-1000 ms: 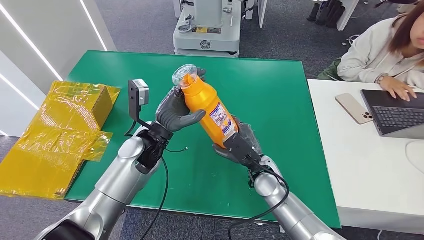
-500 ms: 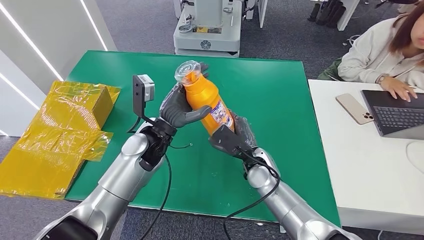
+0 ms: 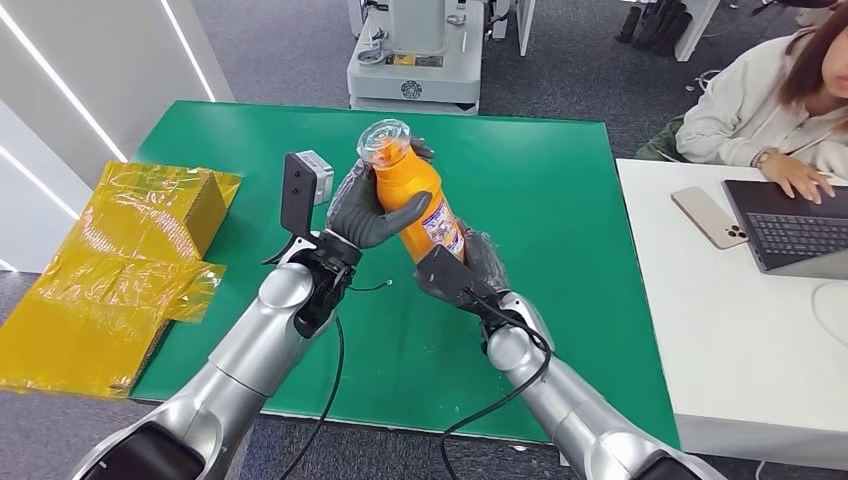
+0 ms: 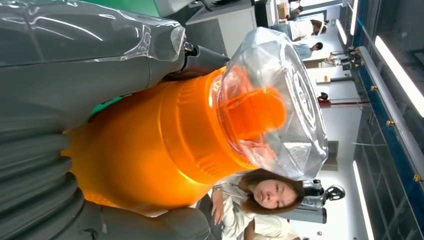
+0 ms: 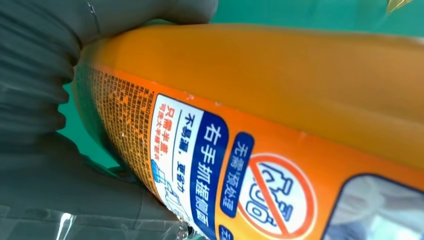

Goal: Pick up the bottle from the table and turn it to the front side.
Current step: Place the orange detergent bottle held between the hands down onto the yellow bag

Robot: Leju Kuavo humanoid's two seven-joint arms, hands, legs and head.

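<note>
Change: since the frame one second back, bottle (image 3: 413,194) stands steeper and sits nearer 12 o'clock; both arms have drawn in toward it.
Counter: green counter (image 3: 560,260) spans the middle of the head view; bottle is held clear above it.
White desk: white desk (image 3: 720,340) at 3 o'clock, just beside the green counter, carrying a laptop (image 3: 795,228) and a phone (image 3: 708,217); a person (image 3: 770,100) sits there with a hand at the keyboard.
Yellow wrap: crumpled yellow plastic sheeting (image 3: 110,270) at 9 o'clock, on the counter's left end.
Bottle: orange body, clear faceted cap (image 3: 384,140) over an orange spout, cap end tilted toward 11 o'clock. Printed label (image 3: 440,225) faces 3 o'clock; in the right wrist view the label (image 5: 235,170) shows blue and white panels with a red prohibition circle.
Left robot hand: left robot hand (image 3: 368,208) grasps the upper body just under the cap, thumb across the near side; fingers (image 4: 85,55) wrap the orange shoulder.
Right robot hand: right robot hand (image 3: 470,270) grasps the bottle's lower end from 5 o'clock, palm (image 5: 45,170) against the base.
</note>
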